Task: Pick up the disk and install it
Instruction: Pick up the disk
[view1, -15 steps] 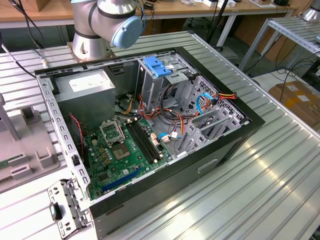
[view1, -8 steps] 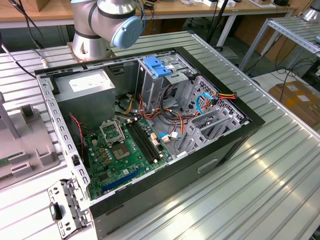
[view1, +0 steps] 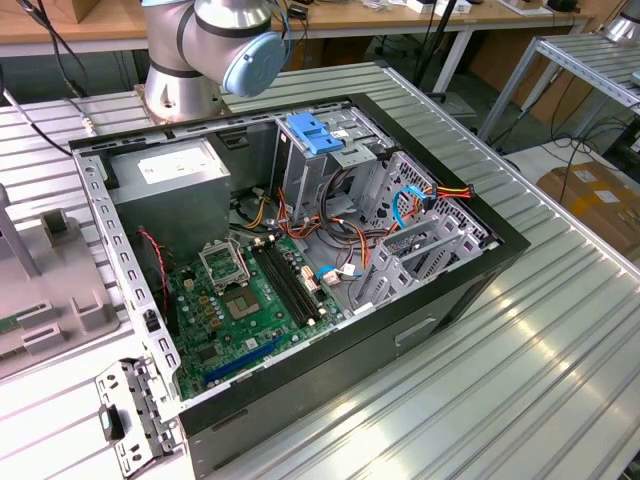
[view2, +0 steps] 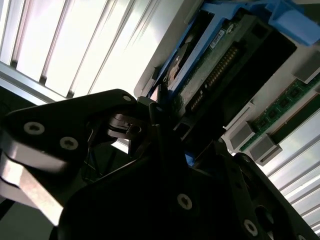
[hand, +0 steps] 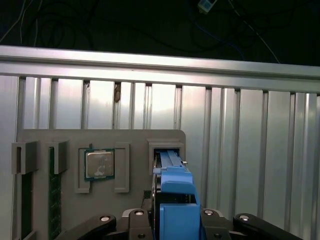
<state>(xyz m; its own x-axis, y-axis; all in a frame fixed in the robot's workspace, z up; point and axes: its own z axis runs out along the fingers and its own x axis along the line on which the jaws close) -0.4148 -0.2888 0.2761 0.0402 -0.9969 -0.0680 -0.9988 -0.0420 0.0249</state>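
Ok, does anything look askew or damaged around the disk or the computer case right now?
Nothing stands out. In the first wrist view the disk sits squarely on edge in a slot of the grey holder, with the gripper at it. The computer case lies open on its side, its cables all inside but for one end lying over the rim.

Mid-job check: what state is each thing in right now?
Computer case: lying on its side, open.
Disk: standing on edge in the grey holder slot, not yet installed.
Chip: seated in its holder pocket.
Gripper: down at the disk.
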